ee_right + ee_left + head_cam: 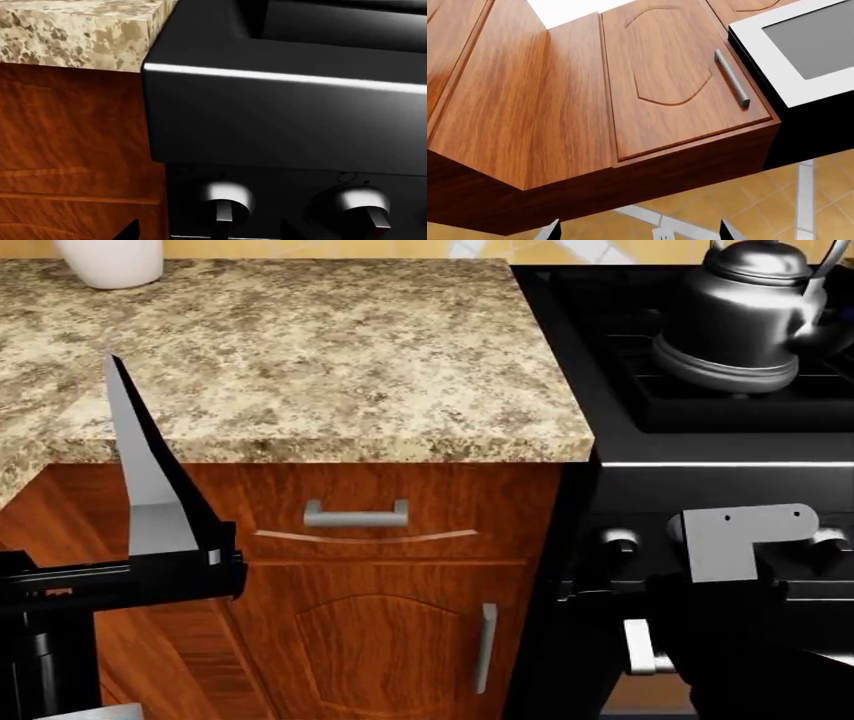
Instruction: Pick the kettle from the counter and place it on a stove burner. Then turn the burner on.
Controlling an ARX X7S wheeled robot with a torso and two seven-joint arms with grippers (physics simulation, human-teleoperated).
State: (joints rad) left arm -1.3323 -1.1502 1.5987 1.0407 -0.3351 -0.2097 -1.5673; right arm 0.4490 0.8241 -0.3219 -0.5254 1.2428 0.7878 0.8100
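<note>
The right end effector (727, 540) hangs low before the range's front panel, near the silver-fronted knobs (227, 199); whether its fingers are apart or together cannot be told. The left end effector (147, 540) sits in front of the reddish-brown cabinet door (387, 650), one long grey finger (134, 450) pointing up past the surface's edge and nothing between its fingers, which look spread. The kettle (741, 320) stands upright on the black grate of the stove burner (694, 395), its long axis vertical; its spout direction is unclear. The speckled surface (307, 350) carries a white vessel (114, 260) at its far edge.
</note>
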